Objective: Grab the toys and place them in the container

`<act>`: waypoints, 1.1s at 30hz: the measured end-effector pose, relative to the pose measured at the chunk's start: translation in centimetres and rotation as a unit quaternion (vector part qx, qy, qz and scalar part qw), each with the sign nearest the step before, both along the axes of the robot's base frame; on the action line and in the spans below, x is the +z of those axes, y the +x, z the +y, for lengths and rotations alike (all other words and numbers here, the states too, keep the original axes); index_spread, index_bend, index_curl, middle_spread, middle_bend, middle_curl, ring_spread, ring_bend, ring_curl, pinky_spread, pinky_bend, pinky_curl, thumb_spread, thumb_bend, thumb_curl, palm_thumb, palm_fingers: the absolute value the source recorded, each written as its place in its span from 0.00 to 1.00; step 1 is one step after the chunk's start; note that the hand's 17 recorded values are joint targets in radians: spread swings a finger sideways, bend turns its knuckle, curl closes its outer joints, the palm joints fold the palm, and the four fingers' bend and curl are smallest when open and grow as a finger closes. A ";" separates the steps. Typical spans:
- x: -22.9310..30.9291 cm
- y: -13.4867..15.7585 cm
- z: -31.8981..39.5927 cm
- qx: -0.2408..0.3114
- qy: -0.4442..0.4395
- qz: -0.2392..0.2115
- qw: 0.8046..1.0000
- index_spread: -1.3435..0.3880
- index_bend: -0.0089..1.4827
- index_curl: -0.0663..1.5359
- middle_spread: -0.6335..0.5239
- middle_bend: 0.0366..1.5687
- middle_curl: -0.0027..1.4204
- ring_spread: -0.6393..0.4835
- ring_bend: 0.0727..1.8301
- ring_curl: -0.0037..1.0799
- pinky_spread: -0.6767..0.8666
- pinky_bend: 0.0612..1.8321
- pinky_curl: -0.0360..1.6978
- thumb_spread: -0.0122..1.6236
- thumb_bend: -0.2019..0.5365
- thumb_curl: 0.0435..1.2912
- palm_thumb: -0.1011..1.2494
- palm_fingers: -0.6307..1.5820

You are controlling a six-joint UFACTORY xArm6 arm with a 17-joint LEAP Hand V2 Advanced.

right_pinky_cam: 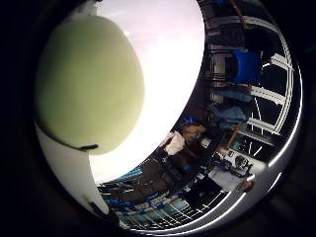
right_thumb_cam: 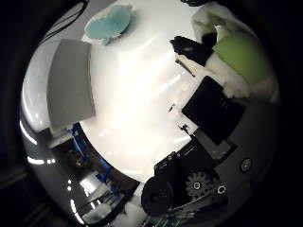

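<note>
Right hand [right_thumb_cam: 208, 118] up off the white table [right_thumb_cam: 142, 94], palm facing down onto it. Green plush toy [right_pinky_cam: 89, 89] hard against the palm: fills much of the little-finger view, and shows in the thumb view as a green body with white fluffy trim, tucked in beside the black fingers [right_thumb_cam: 189, 47]. Fingers bent in around that toy, so judged clamped on it and carrying it, not resting on the surface; full wrap not visible from either camera. Grey container [right_thumb_cam: 71, 85] standing on the table near its edge, well apart from the hand. Taking the line from hand to container as twelve o'clock, teal toy [right_thumb_cam: 109, 23] at about one o'clock, lying flat on the table just beside the container and not in it. Inside of the container not readable from this angle; nothing seen poking above its wall. Progress, as a judgement: first toy picked and in transit, none confirmed delivered. Left to do: carry the green toy over the container, let go, then come back for the teal one and repeat. No other toys visible on the bare stretch of table between hand and container.
</note>
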State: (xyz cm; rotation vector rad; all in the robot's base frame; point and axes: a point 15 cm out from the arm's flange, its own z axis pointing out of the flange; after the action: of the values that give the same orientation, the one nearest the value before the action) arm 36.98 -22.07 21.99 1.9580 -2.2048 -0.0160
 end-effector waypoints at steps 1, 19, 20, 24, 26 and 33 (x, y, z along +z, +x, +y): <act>0.9 -0.2 0.0 0.000 -0.003 -0.005 1.000 0.57 0.59 0.47 0.35 0.75 0.57 0.32 0.69 0.63 0.25 0.72 0.41 0.60 0.26 0.39 0.83 0.77; 21.5 -8.2 10.7 0.091 -0.018 -0.077 0.993 0.63 0.74 0.58 0.38 0.82 0.65 0.32 0.71 0.83 0.32 0.73 0.57 0.57 0.25 0.52 0.83 0.72; 22.9 -8.1 11.5 0.097 -0.014 -0.086 0.991 0.63 0.74 0.58 0.38 0.82 0.66 0.31 0.71 0.83 0.32 0.73 0.58 0.57 0.25 0.53 0.83 0.72; 27.3 -6.9 14.4 0.113 0.006 -0.117 0.987 0.63 0.74 0.59 0.38 0.82 0.66 0.31 0.70 0.84 0.32 0.72 0.60 0.57 0.25 0.54 0.83 0.72; 29.0 -5.8 16.0 0.120 0.009 -0.128 0.984 0.63 0.74 0.59 0.38 0.82 0.66 0.31 0.70 0.85 0.32 0.71 0.61 0.57 0.25 0.54 0.83 0.72; 32.9 -1.1 21.9 0.135 0.020 -0.159 0.978 0.63 0.73 0.59 0.37 0.81 0.67 0.31 0.69 0.86 0.31 0.69 0.64 0.56 0.25 0.55 0.83 0.73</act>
State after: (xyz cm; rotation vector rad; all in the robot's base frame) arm 35.89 -0.16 54.93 2.4114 -2.1048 0.3148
